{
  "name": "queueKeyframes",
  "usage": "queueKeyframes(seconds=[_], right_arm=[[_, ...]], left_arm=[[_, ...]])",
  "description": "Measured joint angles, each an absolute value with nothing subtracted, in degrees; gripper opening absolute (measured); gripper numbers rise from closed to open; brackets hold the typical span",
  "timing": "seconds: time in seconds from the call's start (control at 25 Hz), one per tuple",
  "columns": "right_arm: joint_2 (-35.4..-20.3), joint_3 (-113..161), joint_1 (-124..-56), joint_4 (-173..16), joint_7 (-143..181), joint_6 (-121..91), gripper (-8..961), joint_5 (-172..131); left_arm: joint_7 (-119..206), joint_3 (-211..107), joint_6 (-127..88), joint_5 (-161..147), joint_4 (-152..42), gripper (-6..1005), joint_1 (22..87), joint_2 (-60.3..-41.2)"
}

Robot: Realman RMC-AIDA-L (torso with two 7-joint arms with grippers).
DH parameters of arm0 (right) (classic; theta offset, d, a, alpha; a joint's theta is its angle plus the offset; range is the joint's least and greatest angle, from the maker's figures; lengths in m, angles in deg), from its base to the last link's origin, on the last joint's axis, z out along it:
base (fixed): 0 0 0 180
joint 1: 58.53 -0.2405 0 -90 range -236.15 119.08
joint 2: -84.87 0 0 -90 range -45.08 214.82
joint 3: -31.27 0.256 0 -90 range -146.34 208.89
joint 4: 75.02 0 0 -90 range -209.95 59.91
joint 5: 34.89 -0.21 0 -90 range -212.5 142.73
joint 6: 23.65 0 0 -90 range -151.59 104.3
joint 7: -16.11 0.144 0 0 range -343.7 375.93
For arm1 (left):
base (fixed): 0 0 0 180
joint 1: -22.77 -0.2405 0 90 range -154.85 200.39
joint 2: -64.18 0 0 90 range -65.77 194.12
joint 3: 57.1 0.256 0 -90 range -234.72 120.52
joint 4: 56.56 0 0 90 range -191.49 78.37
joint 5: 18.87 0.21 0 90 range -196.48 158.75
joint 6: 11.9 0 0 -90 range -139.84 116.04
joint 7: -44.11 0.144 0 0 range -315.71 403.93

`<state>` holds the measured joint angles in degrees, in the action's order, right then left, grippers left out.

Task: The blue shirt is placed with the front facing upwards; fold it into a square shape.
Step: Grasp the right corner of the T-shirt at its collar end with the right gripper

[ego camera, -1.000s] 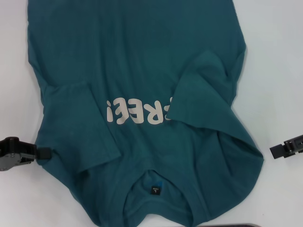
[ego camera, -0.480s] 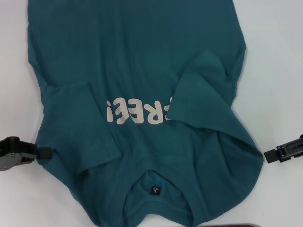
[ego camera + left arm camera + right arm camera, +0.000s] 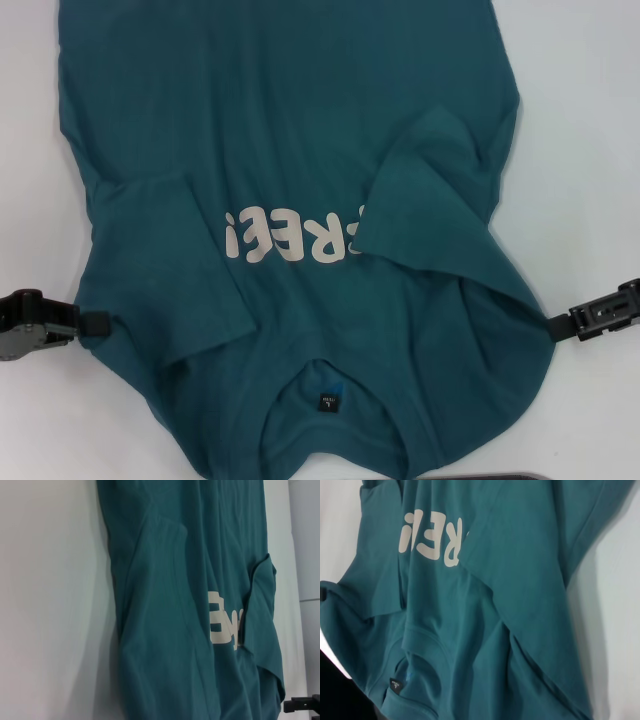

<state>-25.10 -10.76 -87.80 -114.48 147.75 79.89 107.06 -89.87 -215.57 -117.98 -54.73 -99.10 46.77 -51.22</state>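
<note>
My right pincer point(image 3: 556, 327) has slid inward over the last second and now touches the shoulder edge of the blue shirt point(image 3: 300, 150), where a moment ago a strip of bare counter point(image 3: 590, 150) lay between them. My left pincer point(image 3: 100, 323) has not moved; it sits against the opposite shoulder edge. The left pincer is shut at the cloth's edge, but I cannot tell whether the right pincer is spread or pinching cloth, since its tip is too small against the fabric.

The shirt lies flat between my two pincers, front up, collar and neck label point(image 3: 327, 402) nearest my body, hem stretching away. Both sleeves are already folded in over the chest, the right one covering part of the white letters point(image 3: 290, 236).

I judge both shoulders are now within reach for a matched grasp, ready to carry the collar end away toward the hem.
</note>
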Motion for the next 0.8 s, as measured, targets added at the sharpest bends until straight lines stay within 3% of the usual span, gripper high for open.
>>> queueKeyframes(seconds=[0.8], right_arm=[[-26.43,-10.82,-88.04,-114.40,148.14,78.48,878,107.44]], left_arm=[[-89.56,-215.56,-117.91,-54.72,-99.10,2,46.93,-51.42]])
